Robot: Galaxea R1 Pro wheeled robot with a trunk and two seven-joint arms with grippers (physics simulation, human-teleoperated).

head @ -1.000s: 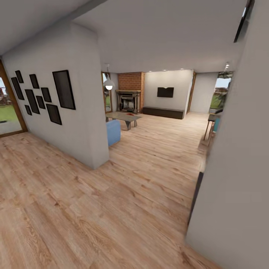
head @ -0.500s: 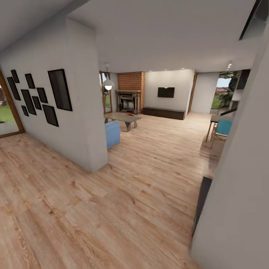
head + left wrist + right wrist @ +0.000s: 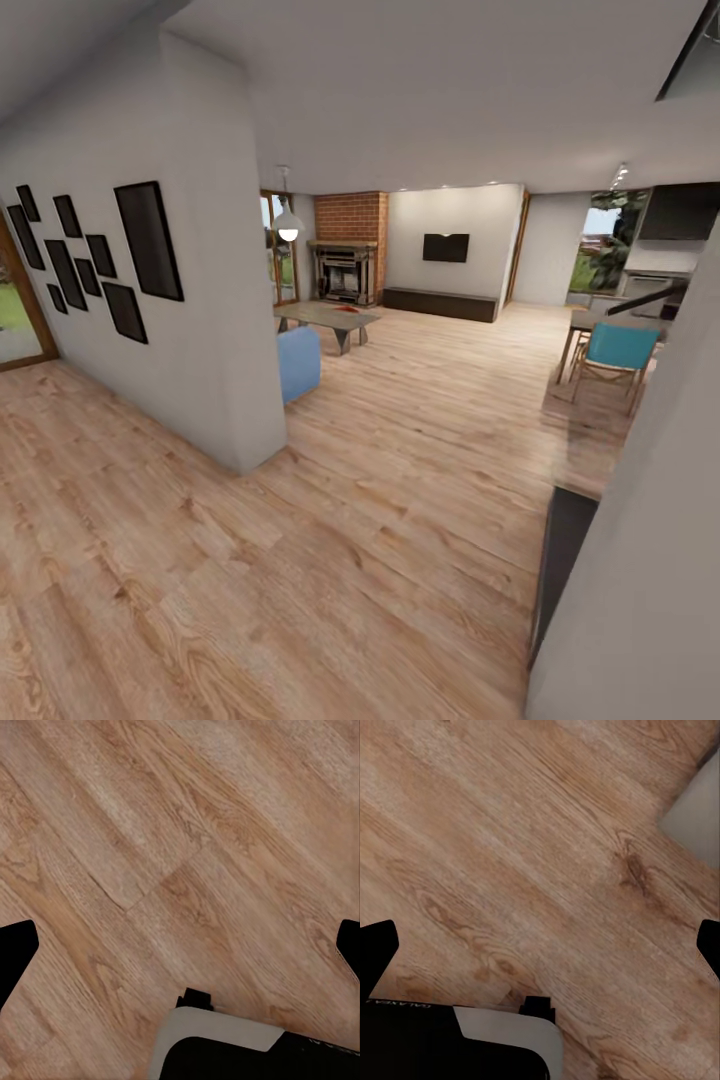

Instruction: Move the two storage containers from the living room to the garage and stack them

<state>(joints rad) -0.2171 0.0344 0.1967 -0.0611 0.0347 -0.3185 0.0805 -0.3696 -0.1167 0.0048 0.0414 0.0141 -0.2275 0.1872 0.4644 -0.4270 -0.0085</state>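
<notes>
Both grippers hang over light wood floor (image 3: 330, 560), left gripper (image 3: 180, 945) and right gripper (image 3: 540, 945) spread wide, grasping nothing. Past a white wall (image 3: 200, 300), the living room holds a coffee table (image 3: 328, 318) with something red, possibly a container, on it, and a brick fireplace (image 3: 348, 250).

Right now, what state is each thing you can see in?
Left gripper: open, empty, above plank floor.
Right gripper: open, empty.
Pendant lamp: lit.
TV: off, dark.
Fireplace: unlit.
Blue chair: upright, unoccupied.
Coffee table: standing, something red on it.
</notes>
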